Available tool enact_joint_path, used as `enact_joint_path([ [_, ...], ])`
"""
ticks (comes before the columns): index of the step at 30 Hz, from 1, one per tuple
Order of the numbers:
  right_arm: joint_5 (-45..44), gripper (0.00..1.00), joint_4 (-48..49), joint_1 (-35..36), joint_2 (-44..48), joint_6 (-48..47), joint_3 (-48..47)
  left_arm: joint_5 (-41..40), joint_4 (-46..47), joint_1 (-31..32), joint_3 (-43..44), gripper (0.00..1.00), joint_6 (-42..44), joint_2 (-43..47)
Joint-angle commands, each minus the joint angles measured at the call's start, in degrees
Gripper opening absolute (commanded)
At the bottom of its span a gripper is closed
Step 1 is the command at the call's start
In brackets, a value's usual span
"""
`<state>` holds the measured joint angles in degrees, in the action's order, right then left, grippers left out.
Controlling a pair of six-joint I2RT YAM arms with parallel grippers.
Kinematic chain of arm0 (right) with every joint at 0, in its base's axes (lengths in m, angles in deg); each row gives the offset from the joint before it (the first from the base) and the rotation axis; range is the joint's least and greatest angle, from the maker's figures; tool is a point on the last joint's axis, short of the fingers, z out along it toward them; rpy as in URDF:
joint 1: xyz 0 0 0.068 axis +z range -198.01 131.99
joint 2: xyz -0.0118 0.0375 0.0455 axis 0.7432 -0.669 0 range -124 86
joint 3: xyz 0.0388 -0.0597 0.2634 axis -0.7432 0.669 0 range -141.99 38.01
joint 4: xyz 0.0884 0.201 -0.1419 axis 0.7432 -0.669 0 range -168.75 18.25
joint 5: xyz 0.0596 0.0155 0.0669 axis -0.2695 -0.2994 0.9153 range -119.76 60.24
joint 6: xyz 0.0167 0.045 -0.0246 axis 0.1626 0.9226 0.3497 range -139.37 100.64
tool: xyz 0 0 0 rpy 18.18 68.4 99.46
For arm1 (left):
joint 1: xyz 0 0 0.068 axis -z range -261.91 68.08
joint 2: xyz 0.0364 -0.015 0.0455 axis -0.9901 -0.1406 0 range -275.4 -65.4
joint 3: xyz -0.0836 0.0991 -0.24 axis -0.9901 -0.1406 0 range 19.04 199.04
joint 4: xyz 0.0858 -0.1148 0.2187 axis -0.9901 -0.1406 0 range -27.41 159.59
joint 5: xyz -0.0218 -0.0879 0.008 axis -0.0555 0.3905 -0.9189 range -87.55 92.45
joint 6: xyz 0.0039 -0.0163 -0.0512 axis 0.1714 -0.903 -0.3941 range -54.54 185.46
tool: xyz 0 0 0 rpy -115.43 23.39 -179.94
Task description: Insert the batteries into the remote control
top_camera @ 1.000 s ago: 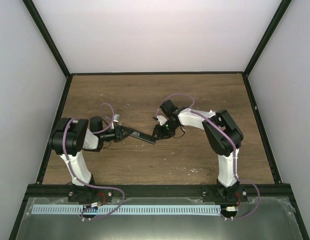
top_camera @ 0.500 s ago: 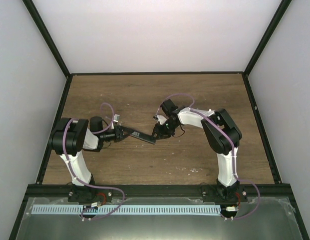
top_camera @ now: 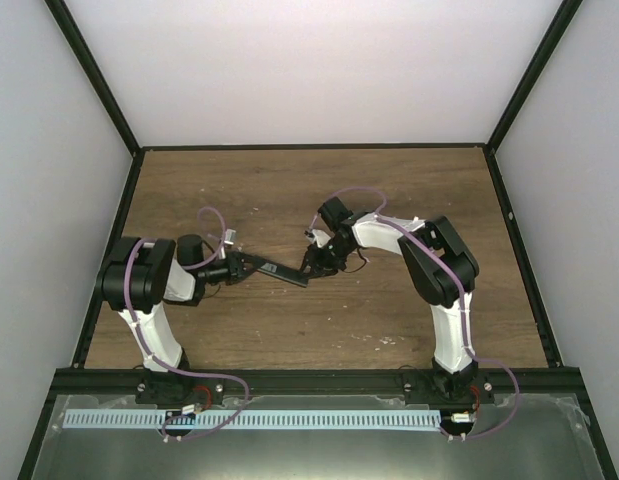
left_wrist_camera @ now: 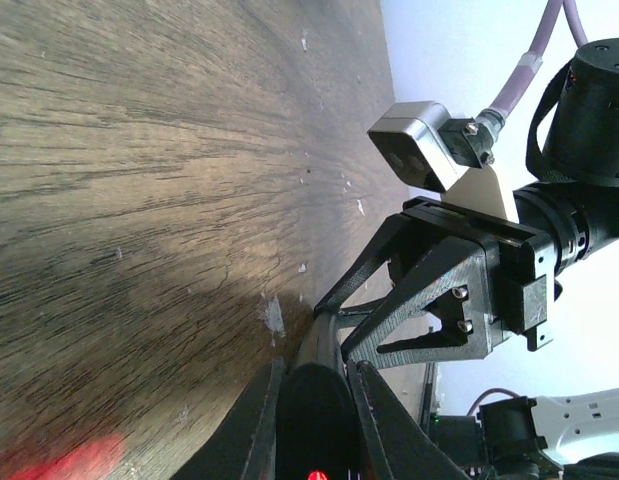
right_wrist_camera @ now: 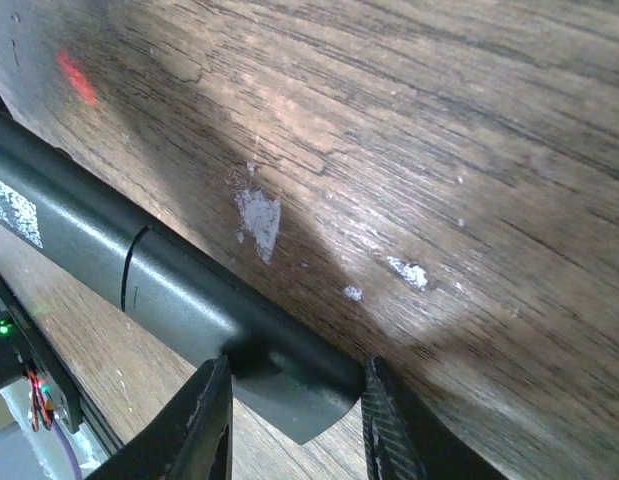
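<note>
Right gripper point(right_wrist_camera: 297, 405) is edged left; slim black rectangular remote control point(right_wrist_camera: 179, 285) is kept clamped by it and left gripper point(left_wrist_camera: 315, 378) (batteries unseen, loading pending).

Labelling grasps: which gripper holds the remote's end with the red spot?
The left gripper, its fingers flanking that end; the right gripper holds the remote by its plain square-cut end.

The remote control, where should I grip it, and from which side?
Grip the remote control across its narrow width near an end, coming in lengthwise from beyond that end. It is a long slim bar with flat sides, and the left hand and right hand each clamp one end that way.
</note>
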<state>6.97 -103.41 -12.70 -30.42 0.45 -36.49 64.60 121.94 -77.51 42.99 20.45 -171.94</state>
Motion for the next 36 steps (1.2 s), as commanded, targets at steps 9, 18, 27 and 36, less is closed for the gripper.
enact_joint_path([
  [9, -0.5, 0.28, 11.3, 2.7, -4.1, 3.3, 0.1, 0.3, 9.9, 1.4, -3.0, 0.00, -3.4, -2.8],
  [18, 2.1, 0.26, 16.2, 4.0, -6.2, 1.4, -1.3, 0.1, 10.1, 2.8, -2.8, 0.00, -3.7, -2.8],
  [27, 3.3, 0.27, 19.2, 4.9, -8.4, 0.0, -4.2, -0.1, 9.2, 4.8, -2.5, 0.00, -3.3, -2.4],
  [36, 4.3, 0.30, 20.1, 5.5, -9.6, -0.2, -6.4, -0.1, 8.8, 6.0, -2.2, 0.00, -3.0, -2.7],
])
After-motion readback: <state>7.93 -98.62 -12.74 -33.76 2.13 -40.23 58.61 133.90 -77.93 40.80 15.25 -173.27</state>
